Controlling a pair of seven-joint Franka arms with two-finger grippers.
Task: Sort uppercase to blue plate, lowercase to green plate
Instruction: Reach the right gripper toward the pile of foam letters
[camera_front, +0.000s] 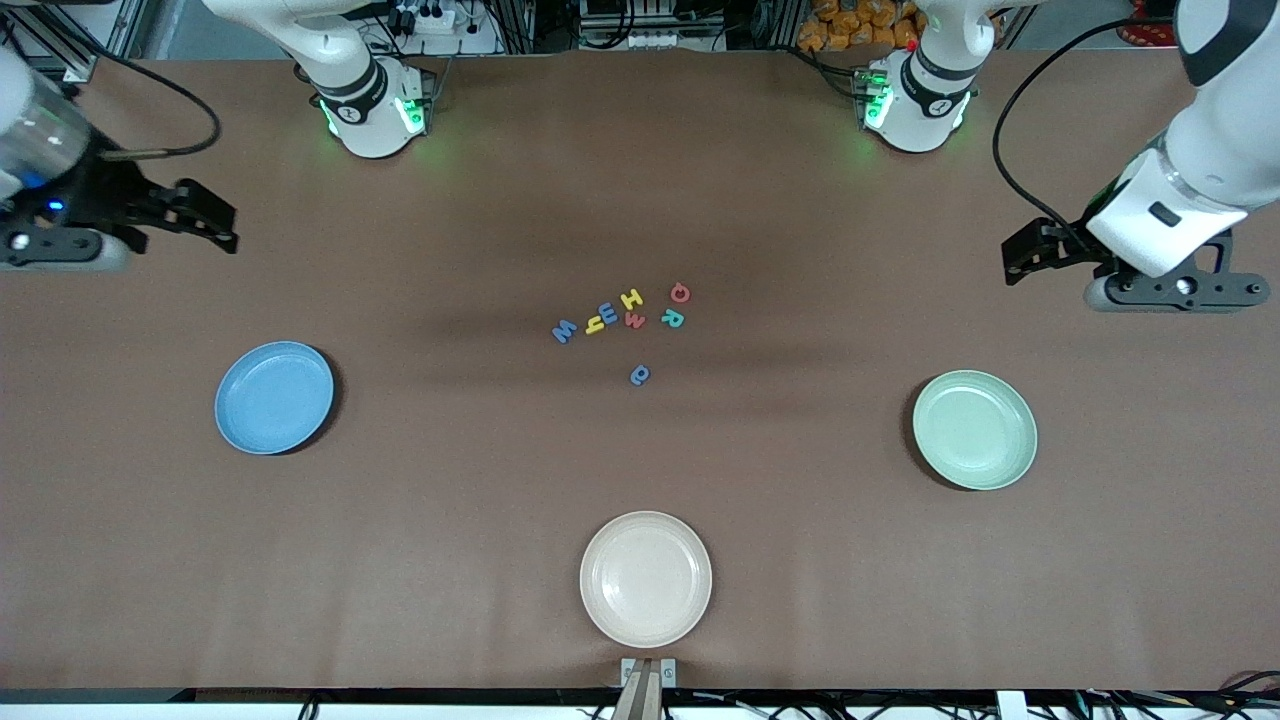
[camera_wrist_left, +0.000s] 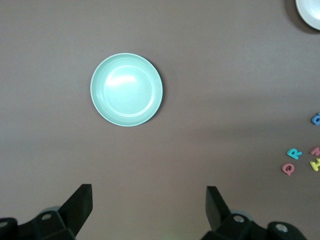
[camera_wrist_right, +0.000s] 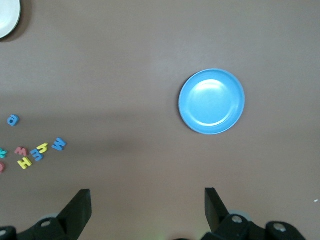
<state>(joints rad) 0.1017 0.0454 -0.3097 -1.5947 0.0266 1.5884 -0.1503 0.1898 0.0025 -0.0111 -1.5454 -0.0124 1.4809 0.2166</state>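
Foam letters lie clustered mid-table: blue W (camera_front: 564, 331), yellow h (camera_front: 594, 322), blue e (camera_front: 608, 316), yellow H (camera_front: 631, 298), red m (camera_front: 635, 320), red Q (camera_front: 680, 292) and light blue R (camera_front: 673, 318). A blue a (camera_front: 640, 375) lies apart, nearer the front camera. The blue plate (camera_front: 274, 397) sits bare toward the right arm's end, the green plate (camera_front: 975, 429) bare toward the left arm's end. My right gripper (camera_wrist_right: 147, 195) hangs open over bare table near the blue plate (camera_wrist_right: 212, 101). My left gripper (camera_wrist_left: 148, 192) hangs open over bare table near the green plate (camera_wrist_left: 126, 90).
A cream-white plate (camera_front: 646, 578) sits bare near the table's front edge, nearer the front camera than the letters. Both arm bases stand along the table's back edge. Brown table surface stretches between the letters and each plate.
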